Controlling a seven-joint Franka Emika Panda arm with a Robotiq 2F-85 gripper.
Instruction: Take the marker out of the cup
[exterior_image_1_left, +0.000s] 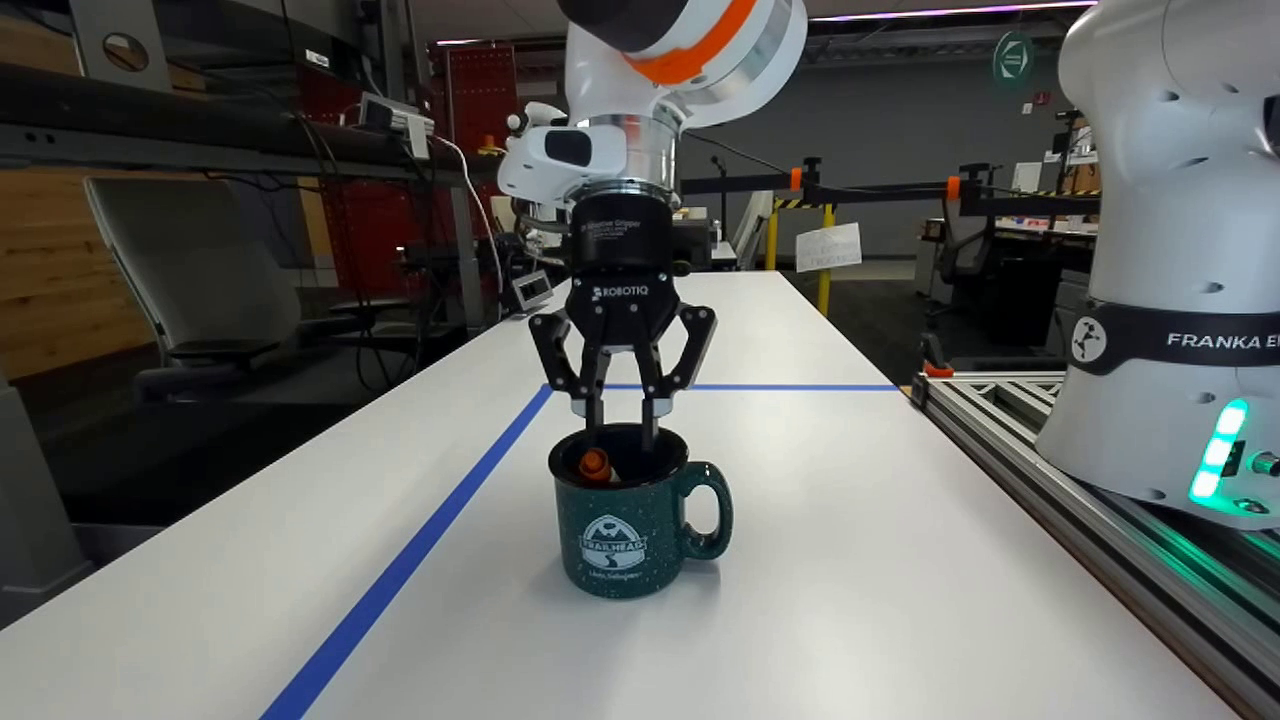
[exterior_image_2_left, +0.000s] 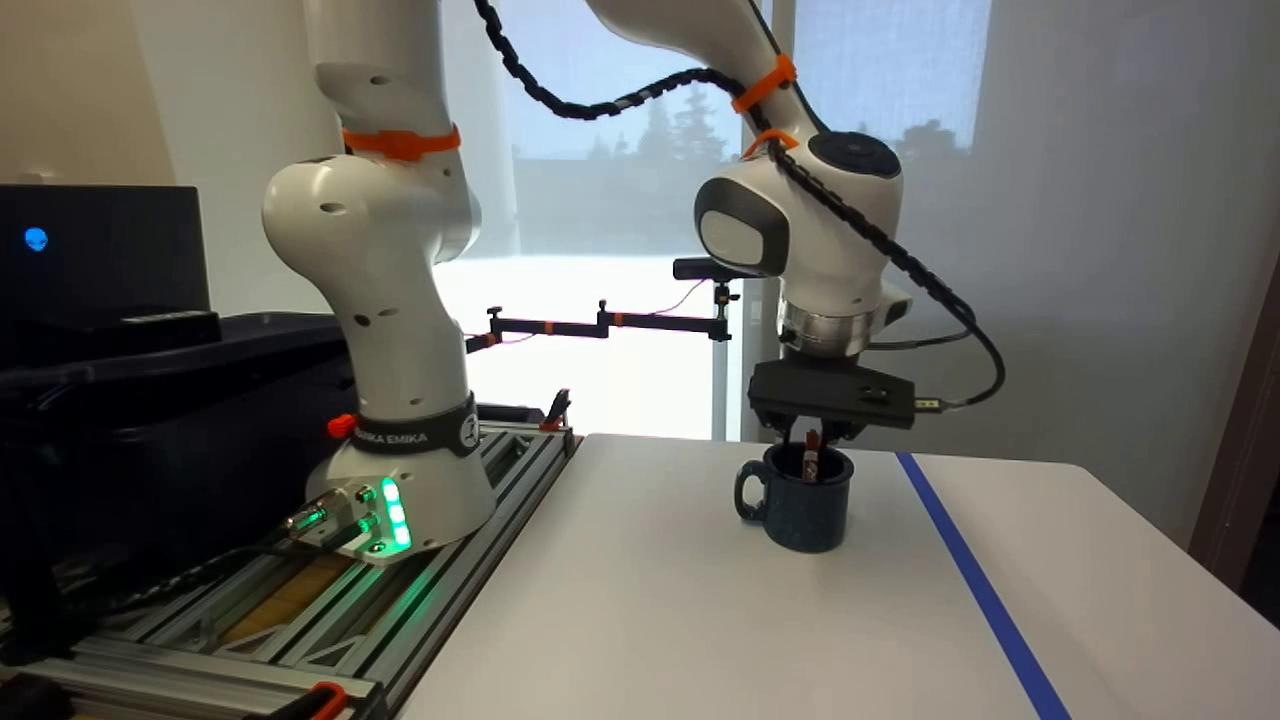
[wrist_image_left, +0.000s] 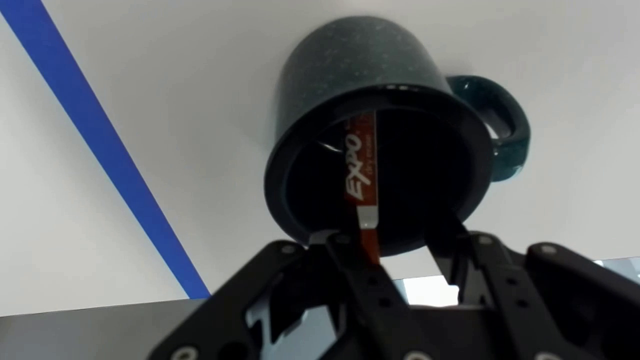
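The dark teal cup (exterior_image_1_left: 617, 540) stands upright on the white table, with its loop handle to the right in an exterior view. It also shows in an exterior view (exterior_image_2_left: 806, 515) and in the wrist view (wrist_image_left: 360, 60). The red-orange marker (wrist_image_left: 361, 160) leans inside the cup, with its cap end up at the rim. The marker also shows in both exterior views (exterior_image_1_left: 595, 464) (exterior_image_2_left: 811, 460). My gripper (exterior_image_1_left: 621, 437) points down at a tilt over the cup, with its fingertips at the mouth. A gap shows between the fingers. In the wrist view the marker's cap lies beside the left finger; the dark fingertips are hard to see.
Blue tape lines (exterior_image_1_left: 425, 545) run along and across the white table (exterior_image_1_left: 850, 600). The robot's base (exterior_image_1_left: 1165, 400) stands on a metal rail frame (exterior_image_2_left: 480, 560) at the table's side. A shelf frame (exterior_image_1_left: 200, 140) and chair stand beyond the other edge.
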